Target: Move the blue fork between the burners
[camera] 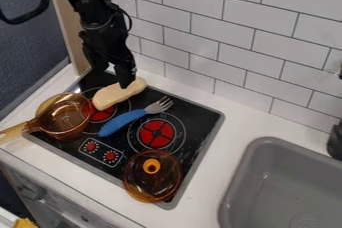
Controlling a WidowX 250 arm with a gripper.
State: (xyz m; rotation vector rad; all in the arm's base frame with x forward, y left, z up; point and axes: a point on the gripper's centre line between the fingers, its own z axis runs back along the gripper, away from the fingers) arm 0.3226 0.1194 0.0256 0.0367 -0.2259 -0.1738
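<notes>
The gripper [112,76] hangs over the stove's back left part, its fingers apart. One fingertip is right at the upper edge of a beige oblong toy [119,93]; whether they touch I cannot tell. Below and right of the gripper, the blue fork [123,122] lies diagonally on the black stove top [194,117], its metal tines pointing to the upper right. On the fork's left is one red burner [103,115], on its right the other red burner [157,133].
An amber pot [65,118] stands at the stove's left, its handle over the left edge. An amber lid [152,176] with an orange knob rests at the front right corner. Beyond are a grey sink [280,182] at the right and a tiled wall [220,27] behind.
</notes>
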